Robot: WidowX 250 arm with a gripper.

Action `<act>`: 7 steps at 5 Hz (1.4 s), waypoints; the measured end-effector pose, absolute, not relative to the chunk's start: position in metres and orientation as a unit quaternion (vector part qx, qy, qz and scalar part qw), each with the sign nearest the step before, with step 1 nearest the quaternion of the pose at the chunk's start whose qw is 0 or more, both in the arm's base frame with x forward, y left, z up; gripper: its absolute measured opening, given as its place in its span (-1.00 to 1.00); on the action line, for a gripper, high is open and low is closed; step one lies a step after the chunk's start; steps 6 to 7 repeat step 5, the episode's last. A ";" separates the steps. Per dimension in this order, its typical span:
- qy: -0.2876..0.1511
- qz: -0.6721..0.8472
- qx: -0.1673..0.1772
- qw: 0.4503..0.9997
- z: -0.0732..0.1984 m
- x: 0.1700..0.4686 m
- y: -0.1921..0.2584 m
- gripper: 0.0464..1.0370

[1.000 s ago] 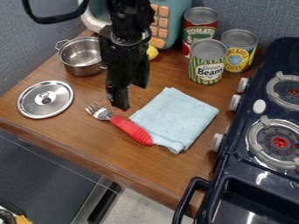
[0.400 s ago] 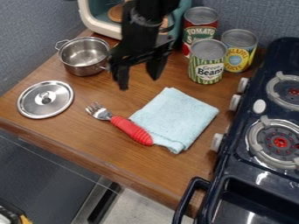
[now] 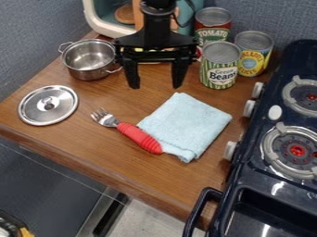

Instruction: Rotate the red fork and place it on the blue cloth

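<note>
My gripper (image 3: 156, 86) hangs open above the back of the wooden counter, its two fingers pointing down and wide apart with nothing between them. The red-handled fork (image 3: 139, 138) lies in front of it on the counter, metal tines toward the upper left and handle toward the lower right. A folded light blue cloth (image 3: 189, 122) lies just right of the fork, and the handle's right end meets the cloth's lower left edge.
A steel pot (image 3: 88, 59) and its lid (image 3: 48, 105) stand at left. Several cans, including a green beans can (image 3: 219, 65), are at the back right. The dark stove (image 3: 282, 185) borders the counter's right side. A teal toy appliance (image 3: 102, 16) stands behind.
The gripper has moved up and back from over the fork's tines, turned, and now shows its fingers spread. Fork and cloth have not moved.
</note>
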State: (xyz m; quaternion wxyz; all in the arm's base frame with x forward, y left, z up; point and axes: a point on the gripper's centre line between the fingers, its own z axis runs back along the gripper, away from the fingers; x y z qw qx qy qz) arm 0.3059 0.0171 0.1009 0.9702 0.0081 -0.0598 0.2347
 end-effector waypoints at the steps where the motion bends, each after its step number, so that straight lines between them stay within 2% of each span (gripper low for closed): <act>1: -0.071 0.118 -0.043 0.990 0.106 0.301 0.018 0.92; 2: -0.072 -0.002 -0.044 0.996 0.108 0.299 0.019 0.92; 3: -0.069 -0.058 -0.027 0.996 0.107 0.298 0.023 0.92; 7: -0.068 -0.052 -0.022 0.996 0.107 0.298 0.023 0.92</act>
